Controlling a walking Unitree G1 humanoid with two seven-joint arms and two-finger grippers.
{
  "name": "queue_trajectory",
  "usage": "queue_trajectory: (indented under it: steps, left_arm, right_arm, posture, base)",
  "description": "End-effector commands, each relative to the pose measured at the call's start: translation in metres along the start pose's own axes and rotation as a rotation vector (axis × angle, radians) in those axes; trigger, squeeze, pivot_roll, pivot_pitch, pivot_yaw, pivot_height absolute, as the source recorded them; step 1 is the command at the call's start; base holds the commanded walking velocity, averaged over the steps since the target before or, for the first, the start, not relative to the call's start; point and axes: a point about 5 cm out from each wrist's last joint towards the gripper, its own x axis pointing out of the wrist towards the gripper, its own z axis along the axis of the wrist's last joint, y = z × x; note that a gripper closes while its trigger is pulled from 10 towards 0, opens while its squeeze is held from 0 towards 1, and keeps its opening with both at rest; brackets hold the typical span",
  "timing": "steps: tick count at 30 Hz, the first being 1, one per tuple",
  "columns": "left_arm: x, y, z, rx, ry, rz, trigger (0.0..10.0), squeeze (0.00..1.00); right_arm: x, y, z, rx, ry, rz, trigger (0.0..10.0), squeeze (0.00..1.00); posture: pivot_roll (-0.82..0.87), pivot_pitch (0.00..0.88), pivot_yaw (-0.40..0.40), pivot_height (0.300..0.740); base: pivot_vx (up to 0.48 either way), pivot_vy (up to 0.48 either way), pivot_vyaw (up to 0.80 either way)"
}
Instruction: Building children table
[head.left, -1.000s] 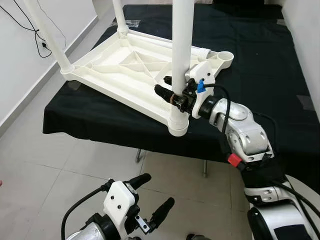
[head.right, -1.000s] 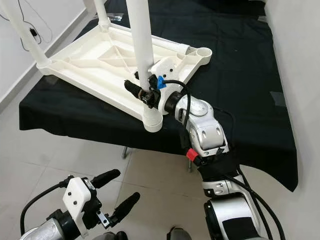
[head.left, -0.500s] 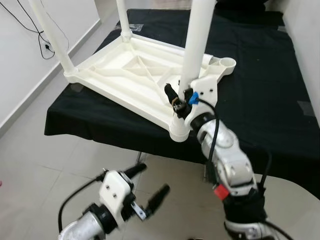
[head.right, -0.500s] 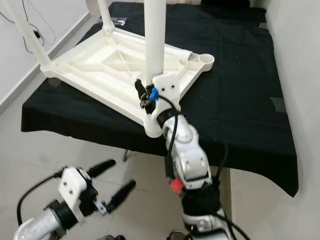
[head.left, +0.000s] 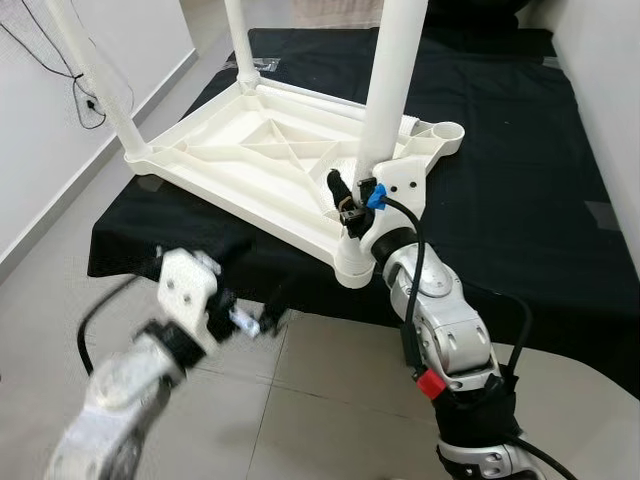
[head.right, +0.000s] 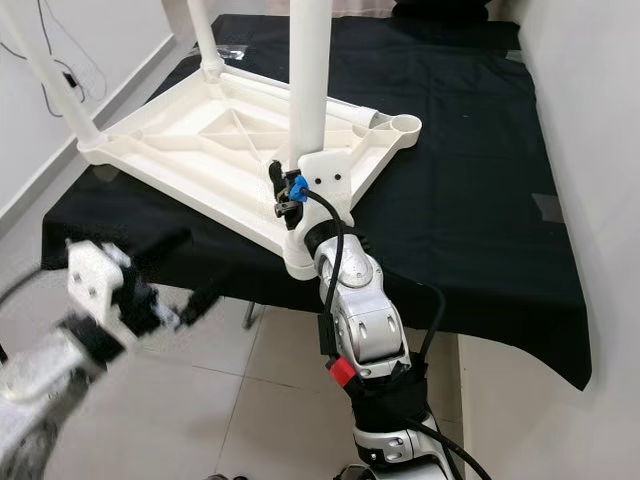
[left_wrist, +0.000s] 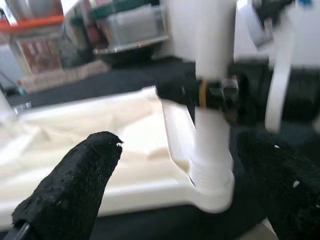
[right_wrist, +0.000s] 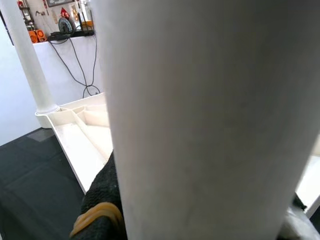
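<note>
- On the black-draped counter (head.left: 520, 170) lies the upturned tabletop (head.left: 250, 165), legs pointing up; its far-right socket (head.left: 450, 131) has no leg yet.
- At the near-right corner, the right gripper (head.left: 352, 200) has its fingers closed round the leg (head.left: 392, 90), just above that corner's socket.
- The leg's long axis stands nearly upright, so seating it likely calls for a push straight down.
- The left gripper (head.left: 245, 310), blurred, hangs near and left of that corner, fingers (left_wrist: 75, 185) spread wide and holding nothing; the leg lies ahead between them.

Right end effector (head.left: 352, 203) raised forward, fingers clamped, left end effector (head.left: 262, 312) blurred, fingers spread
</note>
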Motion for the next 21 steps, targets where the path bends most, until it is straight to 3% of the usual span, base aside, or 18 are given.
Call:
queue_trajectory:
  steps: [1,3,5,6,8,9,12,13,15,16,21]
  left_arm:
    - [0.004,0.007,0.008,0.011,-0.015,-0.002,10.0,0.00]
    - [0.008,0.010,0.013,0.020,-0.032,-0.006,10.0,0.00]
    - [0.032,0.026,0.041,0.005,-0.128,-0.031,10.0,0.00]
    - [0.032,0.026,0.041,0.005,-0.128,-0.031,10.0,0.00]
    - [0.052,0.039,0.066,-0.015,-0.189,-0.066,10.0,0.00]
    - [0.052,0.039,0.066,-0.015,-0.189,-0.066,10.0,0.00]
    - [0.080,0.055,0.086,-0.054,-0.201,-0.094,10.0,0.00]
    - [0.080,0.055,0.086,-0.054,-0.201,-0.094,10.0,0.00]
    - [0.101,0.057,0.087,-0.122,-0.160,-0.136,10.0,0.00]
    - [0.101,0.057,0.087,-0.122,-0.160,-0.136,10.0,0.00]
    - [0.136,0.041,0.084,-0.325,-0.094,-0.267,10.0,0.00]
  right_arm:
    - [-0.009,-0.003,-0.057,0.007,0.288,-0.031,10.0,0.00]
    - [-0.009,-0.003,-0.057,0.005,0.288,-0.029,10.0,0.00]
    - [-0.006,0.000,-0.055,0.002,0.277,-0.014,10.0,0.00]
    - [-0.006,0.000,-0.055,0.002,0.277,-0.014,10.0,0.00]
    - [-0.004,0.003,-0.053,0.004,0.261,0.001,10.0,0.00]
    - [-0.004,0.003,-0.053,0.004,0.261,0.001,10.0,0.00]
    - [-0.003,0.011,-0.050,-0.013,0.233,0.057,10.0,0.00]
    - [-0.003,0.011,-0.050,-0.013,0.233,0.057,10.0,0.00]
    - [-0.004,0.017,-0.049,-0.009,0.227,0.076,10.0,0.00]
    - [-0.004,0.017,-0.049,-0.009,0.227,0.076,10.0,0.00]
    - [-0.003,0.022,-0.047,-0.002,0.221,0.086,10.0,0.00]
  posture:
    - [0.02,0.216,0.042,0.740]
    - [0.02,0.215,0.041,0.740]
    - [0.02,0.209,0.039,0.740]
    - [0.02,0.209,0.039,0.740]
    - [0.02,0.206,0.042,0.740]
    - [0.02,0.206,0.042,0.740]
    - [0.02,0.203,0.043,0.740]
    - [0.02,0.203,0.043,0.740]
    - [0.02,0.201,0.046,0.740]
    - [0.02,0.201,0.046,0.740]
    - [0.01,0.198,0.054,0.740]
  base:
    - [0.000,0.000,0.00]
    - [0.000,0.000,0.00]
    - [0.000,0.000,0.00]
    - [0.000,0.000,0.00]
    - [0.000,0.000,0.00]
    - [0.000,0.000,0.00]
    - [0.000,0.000,0.00]
    - [0.000,0.000,0.00]
    - [0.000,0.000,0.00]
    - [0.000,0.000,0.00]
    - [0.000,0.000,0.00]
